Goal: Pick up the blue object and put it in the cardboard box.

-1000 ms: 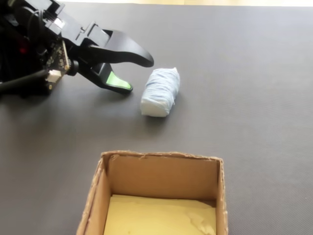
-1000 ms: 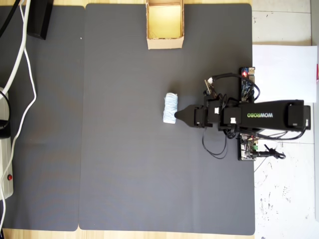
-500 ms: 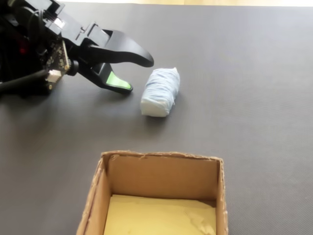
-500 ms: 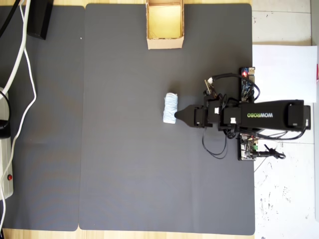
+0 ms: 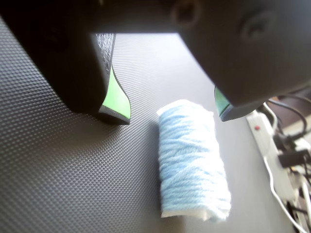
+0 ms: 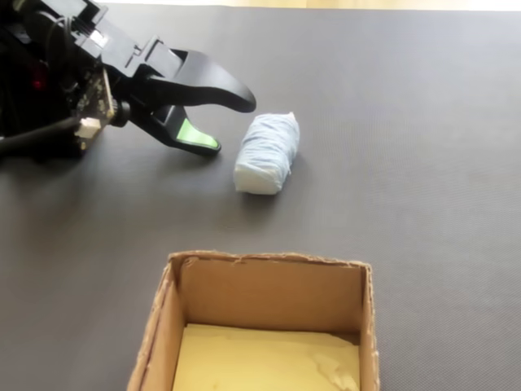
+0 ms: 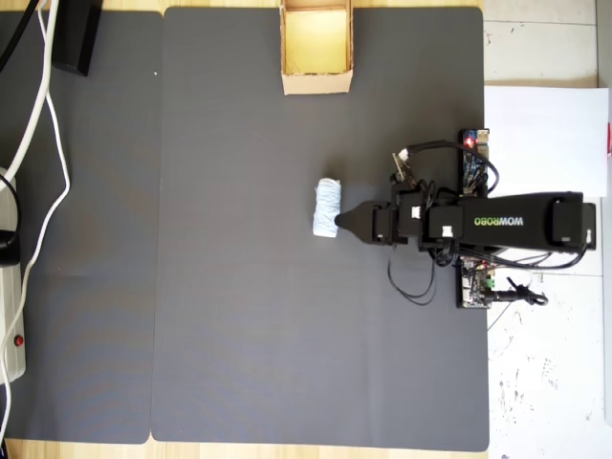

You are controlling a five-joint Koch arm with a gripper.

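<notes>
The blue object (image 5: 192, 160) is a pale blue wound roll lying on its side on the dark mat; it also shows in the fixed view (image 6: 267, 153) and the overhead view (image 7: 327, 207). My gripper (image 5: 171, 114) is open, its green-padded jaws spread wide just short of the roll's near end, with nothing between them. In the fixed view the gripper (image 6: 230, 126) sits just left of the roll, apart from it. From overhead the gripper (image 7: 344, 222) points left at the roll. The cardboard box (image 6: 269, 289) stands open-topped with a yellowish floor, at the mat's top edge in the overhead view (image 7: 316, 84).
A black textured mat (image 7: 239, 287) covers the table. A white power strip (image 5: 262, 136) with cables lies off the mat's edge, at the far left from overhead (image 7: 11, 325). A white sheet (image 7: 545, 134) and my base's circuit boards (image 7: 473, 158) are on the right.
</notes>
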